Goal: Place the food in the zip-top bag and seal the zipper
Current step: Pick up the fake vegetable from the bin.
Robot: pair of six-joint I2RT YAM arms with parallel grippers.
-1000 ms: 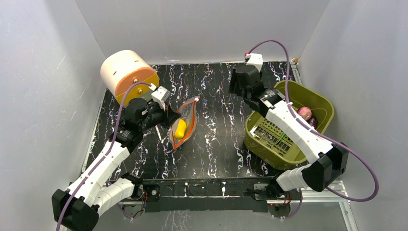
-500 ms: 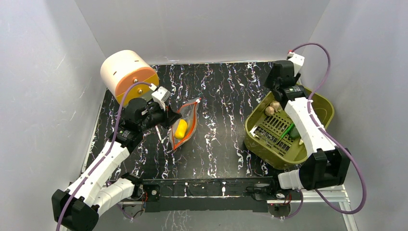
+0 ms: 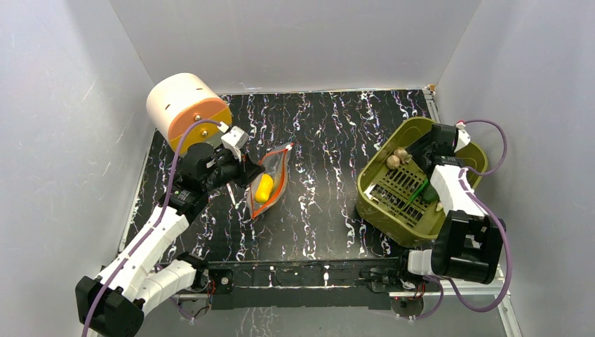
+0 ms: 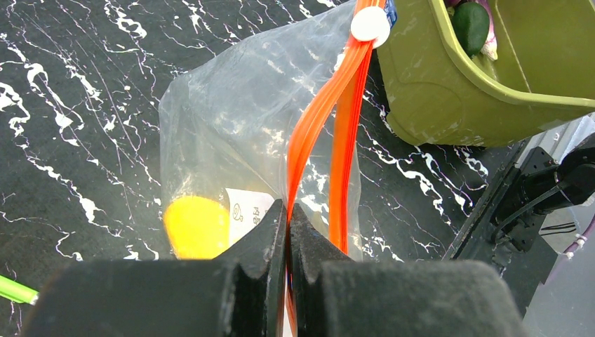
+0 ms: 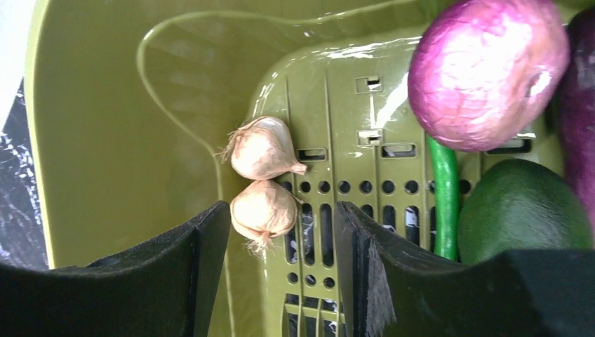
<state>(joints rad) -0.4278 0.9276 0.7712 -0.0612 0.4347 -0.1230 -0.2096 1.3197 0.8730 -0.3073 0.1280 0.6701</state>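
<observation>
The zip-top bag (image 3: 272,174) lies on the black marbled table with the yellow food (image 3: 263,187) inside. My left gripper (image 3: 245,172) is shut on the orange-red zipper (image 4: 330,105) at the bag's near end, jaws pinched together on the strip. My right gripper (image 5: 282,210) hangs open inside the olive basket (image 3: 382,210). A beige garlic-like lump (image 5: 263,210) lies between its fingertips, touching neither, and a second lump (image 5: 263,149) sits just beyond. The pink-purple round piece (image 5: 484,70), a green piece (image 5: 523,210) and the dark purple eggplant (image 5: 579,105) lie to the right.
A cream cylinder with an orange face (image 3: 186,109) stands at the back left, close behind my left arm. Grey walls close in the table on three sides. A white slider (image 4: 370,23) sits at the zipper's far end, near the basket wall (image 4: 435,91). A green stalk (image 5: 443,189) lies on the basket floor.
My right arm has swung from the back of the table over to the right and down into the basket, its jaws narrowing a little. The left gripper and bag have not moved.
</observation>
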